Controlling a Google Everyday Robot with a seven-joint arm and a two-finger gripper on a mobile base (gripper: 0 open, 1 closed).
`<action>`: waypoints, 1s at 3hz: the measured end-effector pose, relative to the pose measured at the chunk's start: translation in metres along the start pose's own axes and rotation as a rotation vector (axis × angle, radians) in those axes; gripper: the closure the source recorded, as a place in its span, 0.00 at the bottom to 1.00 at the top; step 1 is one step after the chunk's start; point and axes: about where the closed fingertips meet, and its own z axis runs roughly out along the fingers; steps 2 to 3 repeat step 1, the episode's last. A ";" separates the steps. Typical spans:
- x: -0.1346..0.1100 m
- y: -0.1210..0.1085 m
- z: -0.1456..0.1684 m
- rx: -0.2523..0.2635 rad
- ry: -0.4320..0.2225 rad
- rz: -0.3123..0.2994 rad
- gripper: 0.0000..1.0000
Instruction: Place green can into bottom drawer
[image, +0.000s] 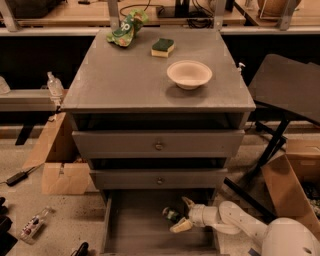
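Note:
The green can (170, 214) is in the open bottom drawer (135, 232), on its grey floor towards the back right. My gripper (182, 214) reaches into the drawer from the right on its white arm (235, 225). Its pale fingers (180, 226) are spread apart, one above and one below the can's right end. The can sits at the fingertips and does not look clamped.
The two upper drawers (159, 146) are closed above the gripper. The cabinet top holds a white bowl (189, 74), a sponge (163, 47) and a green snack bag (125, 29). Cardboard boxes stand at the left (60, 165) and right (290, 190). A black chair (285, 95) is at the right.

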 end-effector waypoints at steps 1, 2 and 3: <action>0.000 0.000 0.000 0.000 0.000 0.000 0.00; 0.000 0.000 0.000 0.000 0.000 0.000 0.00; 0.000 0.000 0.000 0.000 0.000 0.000 0.00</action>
